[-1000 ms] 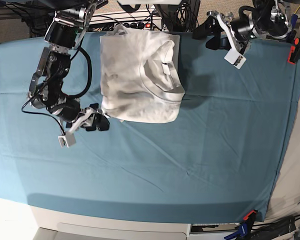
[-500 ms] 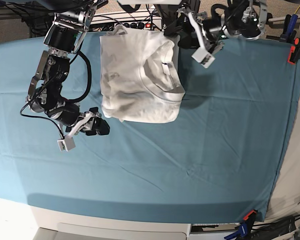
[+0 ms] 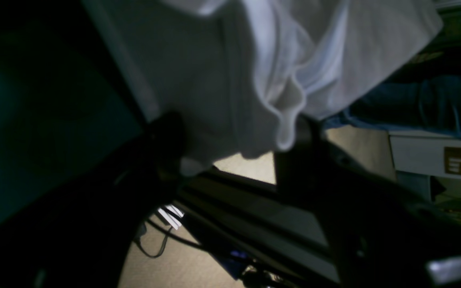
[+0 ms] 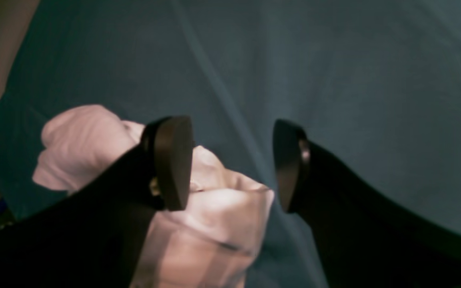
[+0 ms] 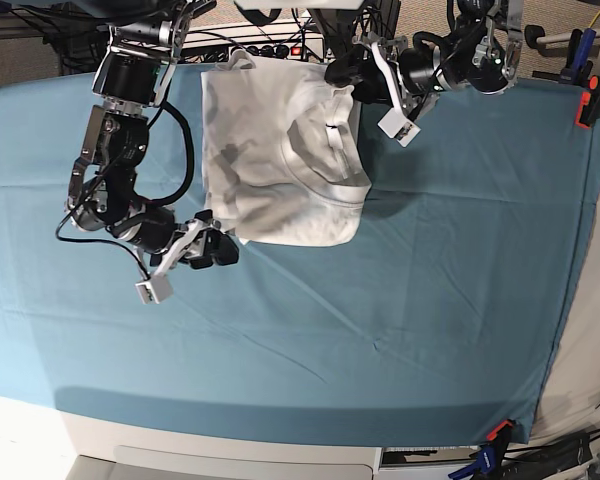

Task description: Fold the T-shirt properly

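One T-shirt [image 5: 280, 160], white, lay partly folded at the far middle of the table [image 5: 430, 300], long axis running from the far edge toward you, ribbed neck showing on its right half in the base view. Your left tool [image 5: 342, 78] was right at the far right corner of the shirt; in the left wrist view its two dark fingers [image 3: 166, 136] stood apart with a hanging cloth edge between them, not pinched yet as far as I could tell, so open, holding nothing. Your right tool [image 5: 212, 250] sat at the near left corner, just beside the hem; the right wrist view showed its pads [image 4: 172, 160] wide apart, empty, with the shirt just behind them. So both arms were about equally near, each at its own opposite corner, and the next fold turned on grabbing along that long axis. Count: one shirt, two arms, two tools, one teal-covered table.
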Controlling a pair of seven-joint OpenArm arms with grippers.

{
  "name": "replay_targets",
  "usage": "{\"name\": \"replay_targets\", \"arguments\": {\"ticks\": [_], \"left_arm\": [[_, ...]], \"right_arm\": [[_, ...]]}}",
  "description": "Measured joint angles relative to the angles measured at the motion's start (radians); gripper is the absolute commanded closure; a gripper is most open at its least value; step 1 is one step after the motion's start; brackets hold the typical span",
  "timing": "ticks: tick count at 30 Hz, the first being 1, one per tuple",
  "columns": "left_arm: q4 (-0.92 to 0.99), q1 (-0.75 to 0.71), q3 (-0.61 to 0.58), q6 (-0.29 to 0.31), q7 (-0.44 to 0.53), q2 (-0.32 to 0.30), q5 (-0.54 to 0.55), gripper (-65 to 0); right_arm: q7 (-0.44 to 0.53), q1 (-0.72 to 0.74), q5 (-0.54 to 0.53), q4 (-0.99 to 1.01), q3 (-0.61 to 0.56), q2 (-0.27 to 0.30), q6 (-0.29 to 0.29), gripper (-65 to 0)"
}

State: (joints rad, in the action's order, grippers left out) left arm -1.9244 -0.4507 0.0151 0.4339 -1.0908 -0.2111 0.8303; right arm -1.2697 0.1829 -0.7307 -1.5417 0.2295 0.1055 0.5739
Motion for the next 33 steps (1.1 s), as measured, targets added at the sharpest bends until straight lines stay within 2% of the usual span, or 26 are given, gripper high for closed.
{"name": "replay_targets", "arguments": {"ticks": [3,6,11,14,17,21,22,28,33], "left_arm": [[0.0,0.0,0.0,0.0,0.0,0.0,0.0,-36.0],[0.0,0.0,0.0,0.0,0.0,0.0,0.0,-36.0],[0.0,0.0,0.0,0.0,0.0,0.0,0.0,-35.2],[0.0,0.0,0.0,0.0,0.0,0.0,0.0,-30.7],[0.001,0.002,0.0,-0.001,0.0,0.0,-0.005,-20.6],[0.003,0.002,0.0,0.0,0.0,0.0,-0.013,-1.8],[0.002,0.003,0.0,0.0,0.001,0.0,-0.02,0.0],[0.003,0.031,-0.001,-0.024,-0.004,0.0,-0.061,0.0],[0.003,0.055,-0.001,-0.024,-0.008,-0.003,-0.078,0.0]], "right_arm": [[-0.002,0.0,0.026,0.0,-0.018,0.0,0.001,-31.7],[-0.016,0.0,0.026,0.0,-0.021,0.0,0.0,-23.8],[-0.029,-0.019,0.024,0.0,-0.021,0.0,0.001,-16.6],[-0.04,-0.031,0.024,0.0,-0.021,0.0,0.0,-7.8],[-0.04,-0.03,0.023,0.0,-0.021,0.0,0.0,-1.0],[-0.043,-0.03,0.024,0.0,-0.021,0.0,0.0,0.0],[-0.043,-0.03,0.024,0.0,-0.021,0.0,0.0,0.0],[-0.093,-0.031,0.068,0.0,-0.021,0.0,0.0,0.0],[-0.091,-0.051,0.052,0.0,-0.02,0.009,0.0,0.0]]}}
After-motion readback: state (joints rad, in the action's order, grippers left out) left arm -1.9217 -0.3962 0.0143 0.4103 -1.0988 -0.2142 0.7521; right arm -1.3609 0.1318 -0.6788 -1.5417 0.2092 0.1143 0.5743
